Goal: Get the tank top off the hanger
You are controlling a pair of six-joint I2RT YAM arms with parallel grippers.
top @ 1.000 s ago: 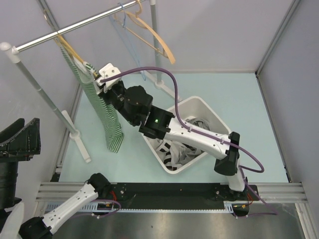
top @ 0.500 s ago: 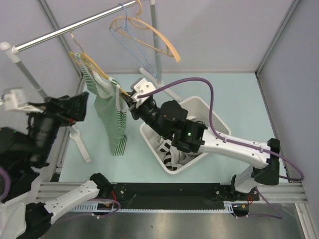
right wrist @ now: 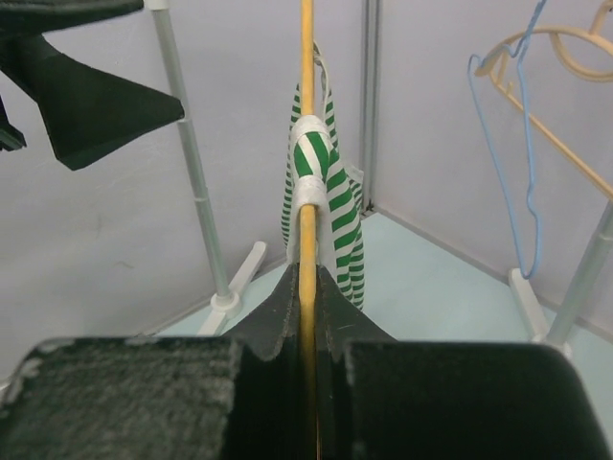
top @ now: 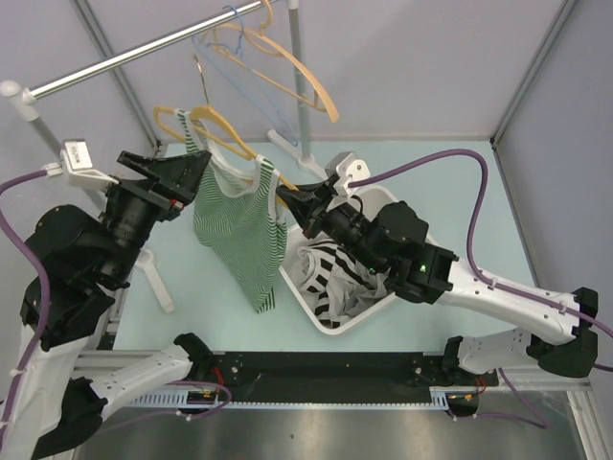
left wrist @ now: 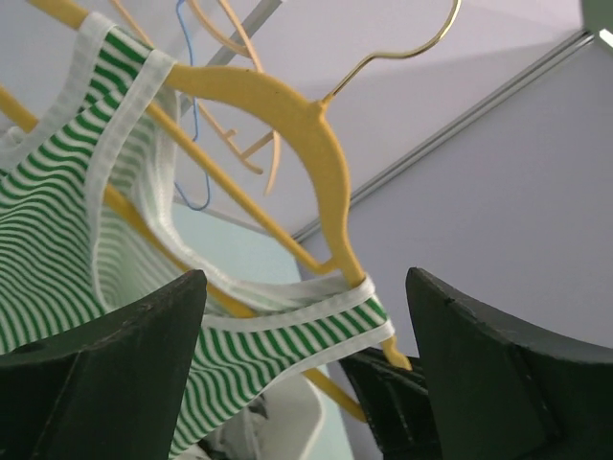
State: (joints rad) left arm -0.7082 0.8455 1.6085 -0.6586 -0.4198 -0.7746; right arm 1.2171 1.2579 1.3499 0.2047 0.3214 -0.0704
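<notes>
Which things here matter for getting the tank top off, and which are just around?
In the job: striped tank top; yellow hanger; right tool, clamped on the hanger's end; left tool, open by the strap.
Just around: laundry basket with clothes; tan hanger; blue wire hanger; rack rail.

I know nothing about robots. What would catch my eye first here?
A green-striped tank top dangles mid-scene on a yellow hanger. The right arm's fingers pinch one hanger end, while the left arm's fingers gape open at the other side. Beside it sits a white basket of clothes.
</notes>
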